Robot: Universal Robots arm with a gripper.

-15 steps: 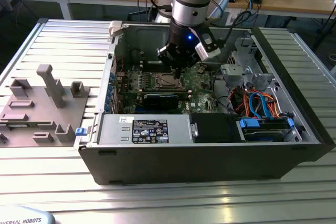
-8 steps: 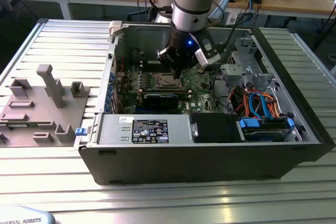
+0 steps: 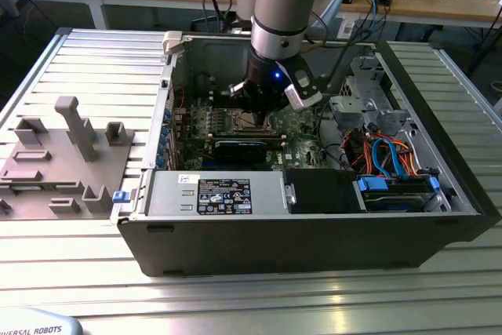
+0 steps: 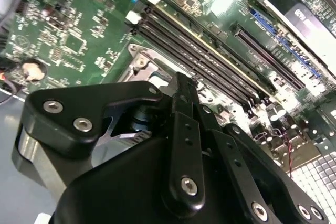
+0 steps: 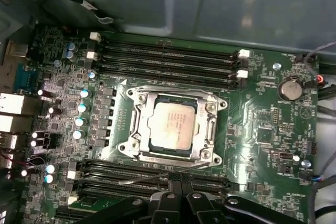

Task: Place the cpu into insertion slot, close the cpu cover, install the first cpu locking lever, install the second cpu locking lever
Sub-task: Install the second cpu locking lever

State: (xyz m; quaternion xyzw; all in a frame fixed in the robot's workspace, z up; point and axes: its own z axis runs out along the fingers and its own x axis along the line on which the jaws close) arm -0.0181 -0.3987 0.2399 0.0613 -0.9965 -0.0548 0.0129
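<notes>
The cpu [image 5: 173,124] lies flat in the insertion slot [image 5: 137,109] on the green motherboard [image 5: 273,129], dull silver top up. The silvery cpu cover [image 5: 208,129] is down around it, framing the chip. A thin wire locking lever [image 5: 147,178] runs slantwise beside the socket, its free end lifted off the board. My gripper [image 5: 177,184] is shut, its tips right at that lever; I cannot tell whether they touch it. In the exterior view the gripper [image 3: 252,111] hangs inside the open computer case just over the socket [image 3: 247,121]. A socket corner [image 4: 139,61] peeks past the fingers [image 4: 181,93].
Long black memory slots [image 5: 168,56] flank the socket on both sides. The case walls [image 3: 169,100] surround the board. A power supply [image 3: 223,194] and a drive bay with coloured cables [image 3: 384,154] sit near the front. A grey fixture [image 3: 63,154] stands at the exterior view's left.
</notes>
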